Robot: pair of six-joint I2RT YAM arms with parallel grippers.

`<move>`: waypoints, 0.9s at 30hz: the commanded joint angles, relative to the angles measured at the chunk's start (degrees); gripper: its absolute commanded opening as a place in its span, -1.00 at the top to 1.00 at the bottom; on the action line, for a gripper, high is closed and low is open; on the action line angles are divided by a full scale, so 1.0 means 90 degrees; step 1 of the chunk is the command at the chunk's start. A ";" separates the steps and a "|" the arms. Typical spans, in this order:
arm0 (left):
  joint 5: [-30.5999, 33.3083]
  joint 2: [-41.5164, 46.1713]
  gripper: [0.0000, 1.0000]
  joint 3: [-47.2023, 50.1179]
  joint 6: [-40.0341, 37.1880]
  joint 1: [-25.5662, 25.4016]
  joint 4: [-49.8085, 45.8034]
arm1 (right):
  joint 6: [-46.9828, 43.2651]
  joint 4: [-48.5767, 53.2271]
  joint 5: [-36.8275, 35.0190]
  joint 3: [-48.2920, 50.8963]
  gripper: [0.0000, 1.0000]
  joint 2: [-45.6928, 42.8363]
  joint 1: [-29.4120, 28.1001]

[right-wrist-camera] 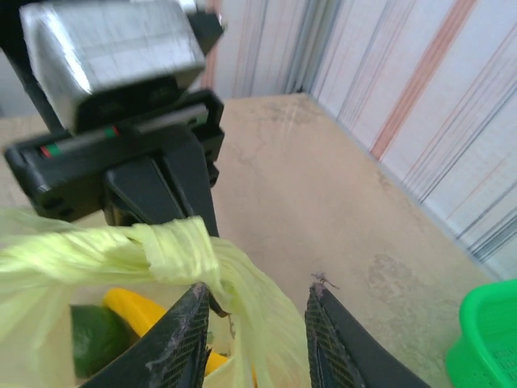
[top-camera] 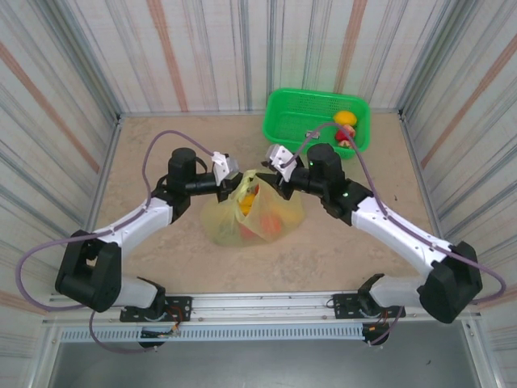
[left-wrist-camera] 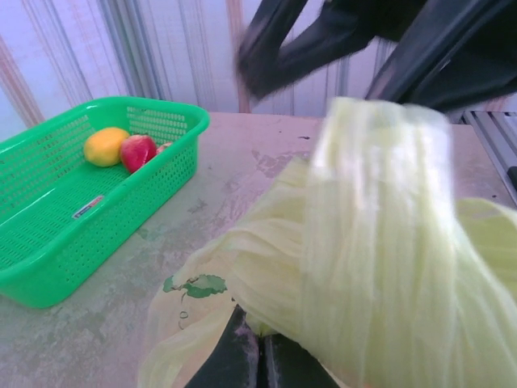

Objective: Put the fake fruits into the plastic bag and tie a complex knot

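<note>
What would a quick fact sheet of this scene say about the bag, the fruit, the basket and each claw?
Plastic bag: on the table, between the two arms
Fruit in bag: a yellow one and a green one near its mouth
Bag top: bunched into a twisted strand
Green basket: at the far side, holding a yellow fruit and a red fruit
Left gripper: shut on the bag's plastic
Right gripper: open, bag plastic against one finger
</note>
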State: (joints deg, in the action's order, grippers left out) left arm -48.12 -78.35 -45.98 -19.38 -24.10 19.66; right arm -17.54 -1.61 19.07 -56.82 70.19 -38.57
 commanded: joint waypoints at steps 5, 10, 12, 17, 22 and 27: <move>0.0503 0.0209 1.00 0.0262 0.0173 -0.0203 0.0137 | 0.1412 0.0657 -0.0402 0.0106 0.43 -0.1016 -0.0582; 0.0728 0.0235 1.00 0.0333 0.0172 -0.0223 0.0225 | 0.3793 0.1207 -0.1106 0.0032 0.28 -0.1007 -0.1078; 0.0825 0.0255 1.00 0.0338 0.0172 -0.0233 0.0236 | 0.4606 0.1318 -0.0680 -0.0012 0.20 -0.0823 -0.1107; 0.0978 0.0278 1.00 0.0323 0.0151 -0.0272 0.0260 | 0.5518 0.1436 -0.0480 -0.0080 -0.11 -0.0457 -0.1322; 0.1001 0.0245 1.00 0.0289 0.0103 -0.0310 0.0228 | 0.6241 0.0838 0.0398 -0.0199 -0.21 0.0005 -0.1199; 0.1049 0.0277 1.00 0.0284 0.0014 -0.0360 0.0178 | 0.6426 0.1150 0.0325 -0.0504 -0.22 0.0532 -0.1081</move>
State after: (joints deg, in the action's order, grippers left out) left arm -39.31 -77.43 -43.35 -18.20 -26.79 20.86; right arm 36.12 8.21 20.49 -59.40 73.73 -49.39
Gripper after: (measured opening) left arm 0.058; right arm 0.609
